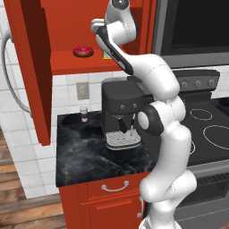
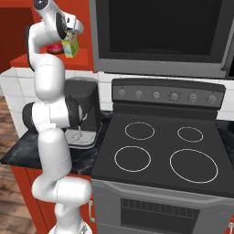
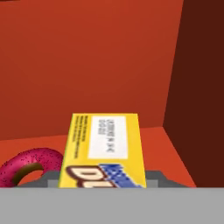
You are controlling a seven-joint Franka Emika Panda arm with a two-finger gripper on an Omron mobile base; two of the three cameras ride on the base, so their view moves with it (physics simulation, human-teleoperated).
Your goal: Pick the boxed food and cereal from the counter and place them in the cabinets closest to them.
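My gripper (image 2: 70, 37) is inside the open red wall cabinet (image 1: 67, 27), shut on a yellow box (image 3: 105, 146) with blue lettering and green sides. I cannot tell whether it is the boxed food or the cereal. The box (image 2: 70, 47) stands upright at the right end of the cabinet shelf, close to the side wall. Whether it touches the shelf is unclear. A sliver of the box (image 1: 106, 54) shows behind my forearm. The black marbled counter (image 1: 80, 152) lies below.
A pink sprinkled donut (image 1: 83, 52) lies on the shelf left of the box. The cabinet door (image 1: 31, 67) hangs open at the left. A black coffee machine (image 1: 120, 114) and a small jar (image 1: 83, 113) stand on the counter. The stovetop (image 2: 160, 151) and microwave (image 2: 160, 32) are to the right.
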